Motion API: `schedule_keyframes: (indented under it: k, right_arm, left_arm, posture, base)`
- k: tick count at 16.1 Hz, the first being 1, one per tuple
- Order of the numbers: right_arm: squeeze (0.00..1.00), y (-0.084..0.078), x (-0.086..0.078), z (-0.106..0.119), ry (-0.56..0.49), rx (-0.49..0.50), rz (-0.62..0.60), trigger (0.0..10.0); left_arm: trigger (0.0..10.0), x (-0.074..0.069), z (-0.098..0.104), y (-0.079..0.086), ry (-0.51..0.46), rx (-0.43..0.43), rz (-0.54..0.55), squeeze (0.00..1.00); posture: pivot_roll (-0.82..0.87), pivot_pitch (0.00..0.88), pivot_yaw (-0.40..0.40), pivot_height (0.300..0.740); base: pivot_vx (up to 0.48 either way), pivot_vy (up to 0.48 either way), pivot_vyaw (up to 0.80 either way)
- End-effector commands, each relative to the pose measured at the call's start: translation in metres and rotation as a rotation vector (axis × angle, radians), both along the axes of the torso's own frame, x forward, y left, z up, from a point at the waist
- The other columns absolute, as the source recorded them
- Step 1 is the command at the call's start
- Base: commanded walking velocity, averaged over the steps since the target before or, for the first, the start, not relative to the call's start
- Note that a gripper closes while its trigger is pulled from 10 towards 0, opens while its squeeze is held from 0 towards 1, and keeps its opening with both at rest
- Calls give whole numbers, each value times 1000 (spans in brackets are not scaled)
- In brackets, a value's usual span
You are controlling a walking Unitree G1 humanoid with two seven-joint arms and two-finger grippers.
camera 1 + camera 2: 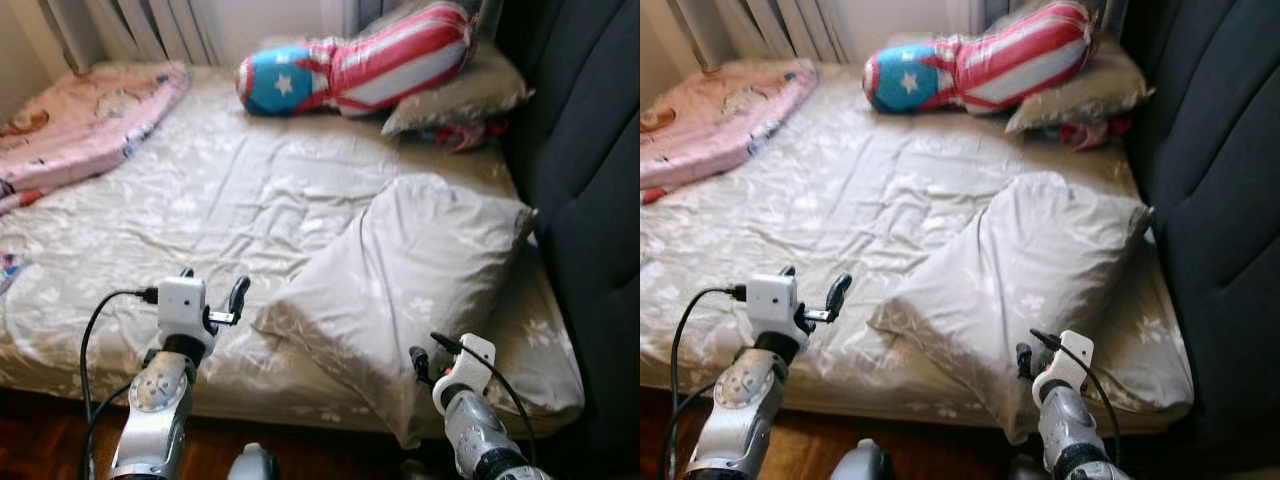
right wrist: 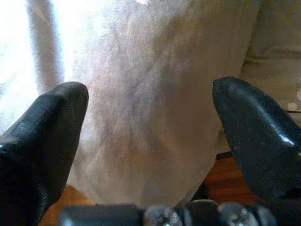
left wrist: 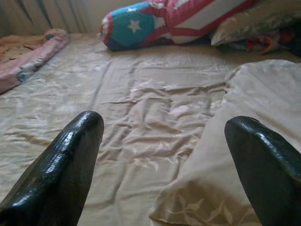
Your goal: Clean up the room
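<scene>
Silver arms (image 1: 155, 400) — black-fingered hands, cables

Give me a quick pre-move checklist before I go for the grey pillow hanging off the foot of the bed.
1. Left gripper open: ok, its fingers stand wide apart over the sheet.
2. Right gripper open: ok, and aimed at the grey pillow corner hanging over the bed edge.
3. Both grippers free of cloth: ok, nothing sits between the fingers.
4. Pillow free to lift: ok, nothing lies on it.
5. Spot by the headboard: not ok, the striped bolster and another pillow lie there.
6. Cables on the wrists clear of the bedding: cannot tell.
</scene>
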State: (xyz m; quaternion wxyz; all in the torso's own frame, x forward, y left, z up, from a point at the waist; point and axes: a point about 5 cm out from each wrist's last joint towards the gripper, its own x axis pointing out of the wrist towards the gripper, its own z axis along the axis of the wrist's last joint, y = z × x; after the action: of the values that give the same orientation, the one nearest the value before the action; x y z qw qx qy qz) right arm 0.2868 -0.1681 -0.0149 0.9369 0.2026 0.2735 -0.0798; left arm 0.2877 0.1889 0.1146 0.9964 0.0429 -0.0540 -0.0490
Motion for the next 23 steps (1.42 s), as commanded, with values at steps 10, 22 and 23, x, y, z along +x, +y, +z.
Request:
schedule_keyframes:
  k: [10, 22, 23]
  right_arm:
    - [0, -20, 6, 34, -369, -216, 13, 10000]
    - [0, -10, 21, 57, -471, -269, 84, 10000]
    - [0, -9, 20, 55, -462, -267, 85, 10000]
  left_arm:
    - [10000, 14, -13, -7, 56, -30, 29, 0]
    - [10000, 28, -24, -5, 45, -61, 83, 0]
    - [10000, 28, -23, -5, 42, -59, 82, 0]
  posture:
    - [-22, 61, -23, 669]
    - [-64, 0, -56, 669]
    - [-63, 0, -55, 669]
  base:
    - [0, 0, 0]
    - [67, 0, 0]
    - [304, 0, 0]
